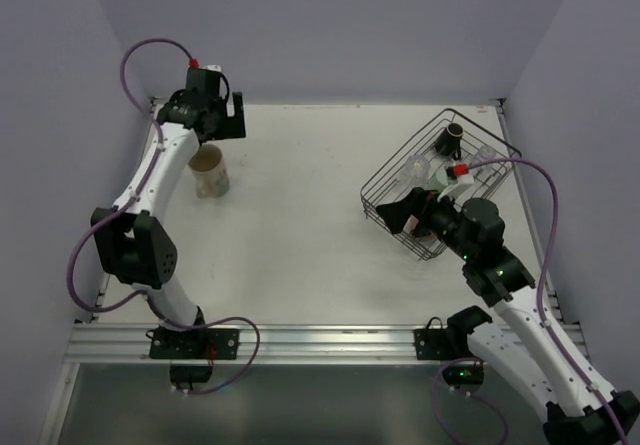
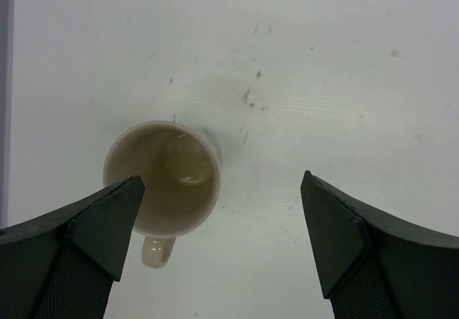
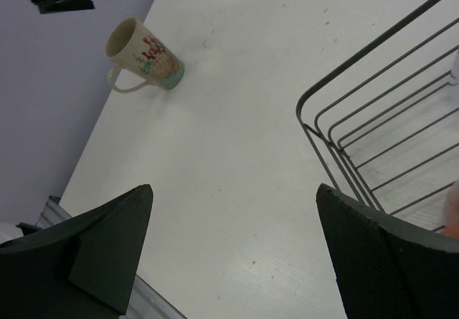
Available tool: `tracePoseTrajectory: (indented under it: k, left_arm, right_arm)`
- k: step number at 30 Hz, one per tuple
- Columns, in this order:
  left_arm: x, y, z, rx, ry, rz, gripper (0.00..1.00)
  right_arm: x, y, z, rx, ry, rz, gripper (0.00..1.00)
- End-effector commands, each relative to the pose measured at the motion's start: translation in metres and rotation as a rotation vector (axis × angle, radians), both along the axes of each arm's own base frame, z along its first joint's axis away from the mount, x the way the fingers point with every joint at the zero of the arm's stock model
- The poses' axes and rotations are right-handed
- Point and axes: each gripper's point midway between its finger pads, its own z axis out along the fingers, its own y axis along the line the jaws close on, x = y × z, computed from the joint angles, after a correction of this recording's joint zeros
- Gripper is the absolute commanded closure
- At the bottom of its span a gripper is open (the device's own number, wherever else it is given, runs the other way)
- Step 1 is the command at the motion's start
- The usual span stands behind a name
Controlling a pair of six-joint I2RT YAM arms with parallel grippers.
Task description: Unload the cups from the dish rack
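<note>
The left end effector [image 2: 222,183] hangs with its fingers spread wide and nothing between them. Directly under it the large beige mug [image 2: 161,179] stands upright on the table [image 2: 323,61], mouth up, handle toward the bottom of the frame; in the overhead view it sits in the upper left [image 1: 210,172]. The right end effector [image 3: 234,190] is just as wide and also empty, poised at the near corner of the dish rack [image 3: 373,48].

The rack [image 1: 403,156] stands askew at the right of the overhead view. Inside it, a small dark brown mug [image 1: 454,135] shows at the far end. Paler cups lie behind the wires nearer the middle, too small to tell apart.

These cups look like glazed ceramic and glass: stiff, smooth enough to slip and breakable if knocked. One finger inside the mouth and one outside, pinching the wall, seems the surest hold, since a handle would let a cup swing. The wire rack is probably light and may drag along if a cup snags.

The beige mug stands close to the table's left edge and the wall, so there is little margin there. The rack crowds the right wall, while bare table [image 1: 300,215] lies between them for setting cups down.
</note>
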Motion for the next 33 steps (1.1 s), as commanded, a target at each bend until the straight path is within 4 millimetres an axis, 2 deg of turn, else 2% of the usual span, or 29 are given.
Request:
tracePoseTrajectory:
  k: [1, 2, 3, 4, 5, 6, 7, 8, 9, 10, 11, 13, 14, 15, 16, 19, 21, 26, 33]
  left_arm:
    - [0.009, -0.026, 0.090, -0.164, -0.294, -0.090, 0.00]
    - [-0.001, -0.032, 0.117, -0.203, -0.363, -0.118, 0.00]
    - [-0.005, -0.042, 0.125, -0.251, -0.404, -0.148, 0.00]
    - [-0.013, -0.060, 0.133, -0.318, -0.420, -0.224, 0.00]
    - [-0.030, -0.068, 0.154, -0.356, -0.474, -0.267, 0.00]
    - [-0.043, -0.087, 0.160, -0.398, -0.491, -0.325, 0.00]
    - [-0.052, -0.102, 0.148, -0.429, -0.484, -0.382, 0.00]
    - [-0.071, -0.111, 0.162, -0.447, -0.526, -0.421, 0.00]
    - [-0.088, -0.133, 0.160, -0.471, -0.527, -0.493, 0.00]
    - [-0.099, -0.146, 0.161, -0.494, -0.540, -0.549, 0.00]
    - [-0.117, -0.152, 0.145, -0.511, -0.520, -0.585, 0.00]
    - [-0.142, -0.173, 0.136, -0.570, -0.521, -0.694, 0.00]
    - [-0.157, -0.173, 0.111, -0.585, -0.486, -0.714, 0.00]
    - [-0.165, -0.177, 0.108, -0.607, -0.494, -0.743, 0.00]
    - [-0.179, -0.176, 0.090, -0.623, -0.468, -0.766, 0.00]
    - [-0.192, -0.173, 0.075, -0.613, -0.466, -0.795, 0.00]
    - [-0.199, -0.168, 0.072, -0.593, -0.486, -0.809, 0.00]
    - [-0.211, -0.170, 0.086, -0.596, -0.526, -0.871, 0.00]
    - [-0.219, -0.175, 0.079, -0.606, -0.520, -0.913, 0.00]
  right_arm:
    - [0.007, -0.018, 0.021, -0.037, -0.056, -0.103, 0.01]
    - [0.011, -0.029, 0.015, -0.065, -0.043, -0.160, 0.01]
    - [0.012, -0.033, 0.012, -0.084, -0.039, -0.182, 0.01]
    - [0.015, -0.040, 0.007, -0.108, -0.024, -0.220, 0.02]
    - [0.015, -0.047, -0.002, -0.140, 0.004, -0.253, 0.03]
    - [0.019, -0.060, -0.008, -0.175, 0.014, -0.322, 0.03]
    - [0.021, -0.067, -0.013, -0.195, 0.025, -0.356, 0.06]
    - [0.021, -0.072, -0.020, -0.213, 0.046, -0.385, 0.09]
    - [0.023, -0.079, -0.024, -0.226, 0.057, -0.426, 0.09]
    - [0.025, -0.082, -0.028, -0.238, 0.069, -0.447, 0.10]
    - [0.026, -0.086, -0.036, -0.265, 0.095, -0.468, 0.11]
    - [0.031, -0.097, -0.041, -0.306, 0.115, -0.532, 0.12]
    - [0.034, -0.100, -0.046, -0.337, 0.142, -0.552, 0.12]
    - [0.035, -0.103, -0.048, -0.346, 0.157, -0.573, 0.12]
    - [0.036, -0.108, -0.047, -0.364, 0.170, -0.602, 0.12]
    - [0.041, -0.113, -0.056, -0.403, 0.202, -0.639, 0.11]
    - [0.044, -0.118, -0.060, -0.438, 0.226, -0.674, 0.09]
    - [0.053, -0.121, -0.064, -0.477, 0.260, -0.716, 0.09]
    - [0.069, -0.111, -0.087, -0.494, 0.318, -0.704, 0.07]
